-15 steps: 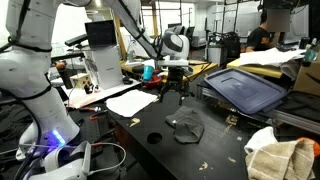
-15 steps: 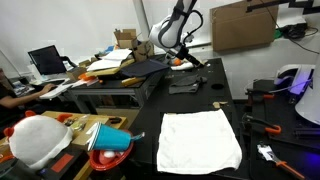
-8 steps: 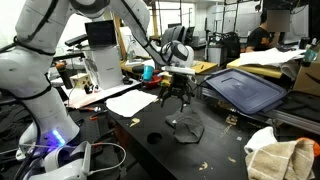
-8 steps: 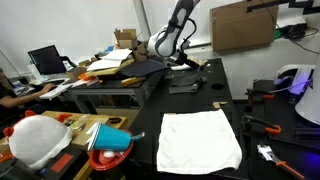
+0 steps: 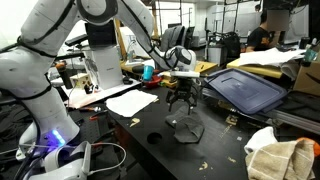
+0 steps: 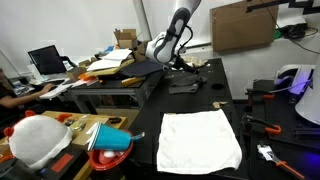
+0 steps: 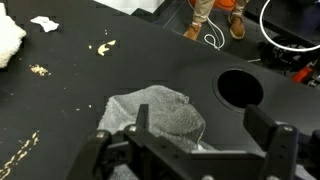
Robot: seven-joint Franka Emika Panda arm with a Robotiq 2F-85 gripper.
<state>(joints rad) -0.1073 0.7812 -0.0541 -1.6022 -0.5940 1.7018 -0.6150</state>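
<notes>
- Wrist view: the gripper (image 7: 190, 150) has its fingers spread wide apart and holds nothing.
- A crumpled grey cloth (image 7: 158, 113) lies on the black table (image 7: 60, 110), right under the gripper.
- A dark round patch (image 7: 240, 88) sits just beside the cloth.
- In an exterior view the gripper (image 5: 180, 98) hangs above the cloth (image 5: 186, 128), apart from it.

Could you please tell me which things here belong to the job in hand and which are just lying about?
In hand:
- open gripper, above the cloth
- crumpled grey cloth on the black table

Lying about:
- flat white cloth
- dark plastic tray
- white paper sheet
- pale scraps
</notes>
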